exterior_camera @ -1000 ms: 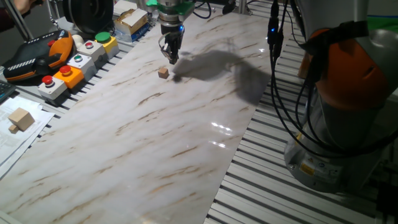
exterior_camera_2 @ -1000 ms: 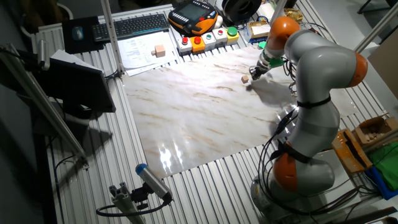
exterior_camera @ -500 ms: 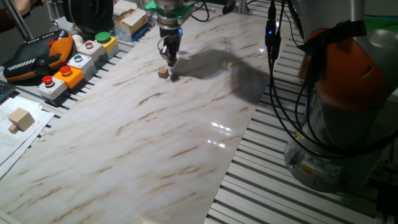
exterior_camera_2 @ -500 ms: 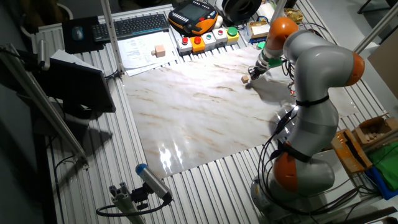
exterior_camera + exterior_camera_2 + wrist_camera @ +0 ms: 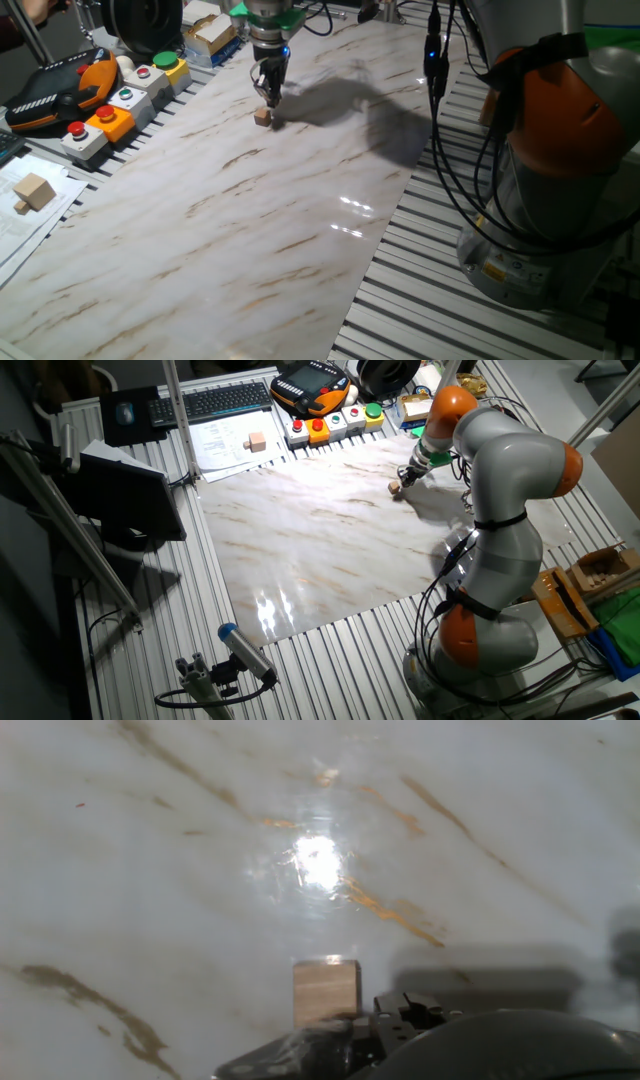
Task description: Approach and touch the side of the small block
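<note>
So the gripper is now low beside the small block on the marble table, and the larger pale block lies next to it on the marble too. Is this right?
Not quite. The gripper is low beside the small block on the marble table, but the larger pale block lies far from it, on papers off the marble. One fixed view shows this.

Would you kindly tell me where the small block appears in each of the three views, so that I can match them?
One fixed view: the small block lies upper centre on the marble tabletop, just below the gripper.
The other fixed view: the small block sits upper right of centre, left of the gripper.
Hand view: the small block is bottom centre, just above the gripper's dark body.
Shared landmark: the marble tabletop's brown veins.
</note>
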Controlling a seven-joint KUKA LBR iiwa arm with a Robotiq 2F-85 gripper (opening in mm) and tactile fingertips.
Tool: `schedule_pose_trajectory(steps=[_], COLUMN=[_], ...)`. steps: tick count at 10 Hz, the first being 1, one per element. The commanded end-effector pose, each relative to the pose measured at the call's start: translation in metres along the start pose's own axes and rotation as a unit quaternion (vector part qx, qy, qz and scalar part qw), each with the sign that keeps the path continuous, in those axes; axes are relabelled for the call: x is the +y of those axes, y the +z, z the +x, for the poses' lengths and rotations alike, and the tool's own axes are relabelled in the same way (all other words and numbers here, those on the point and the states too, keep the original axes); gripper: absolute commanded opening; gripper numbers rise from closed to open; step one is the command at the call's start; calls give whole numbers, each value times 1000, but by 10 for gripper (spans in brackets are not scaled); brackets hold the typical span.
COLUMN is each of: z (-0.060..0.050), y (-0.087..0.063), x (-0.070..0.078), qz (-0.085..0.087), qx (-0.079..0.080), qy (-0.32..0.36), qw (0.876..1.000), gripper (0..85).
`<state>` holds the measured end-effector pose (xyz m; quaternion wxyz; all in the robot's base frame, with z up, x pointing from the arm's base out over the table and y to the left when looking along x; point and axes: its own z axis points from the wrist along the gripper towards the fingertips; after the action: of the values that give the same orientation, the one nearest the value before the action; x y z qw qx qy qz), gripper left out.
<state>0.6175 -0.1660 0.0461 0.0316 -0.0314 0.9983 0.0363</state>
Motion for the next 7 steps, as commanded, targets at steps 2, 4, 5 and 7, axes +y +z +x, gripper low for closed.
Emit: schedule_pose_trajectory(steps=[2,4,5,7], z=[-2,-3,-3,-4], y=[1,4,4,5], x=[0,1,1,1], qz=[-3,-8,-9,-11], qx=[2,2,3,4], qy=[-1,-1,-2,-2], qw=[1000,1000,1000,1000], gripper=[7,7,7,7])
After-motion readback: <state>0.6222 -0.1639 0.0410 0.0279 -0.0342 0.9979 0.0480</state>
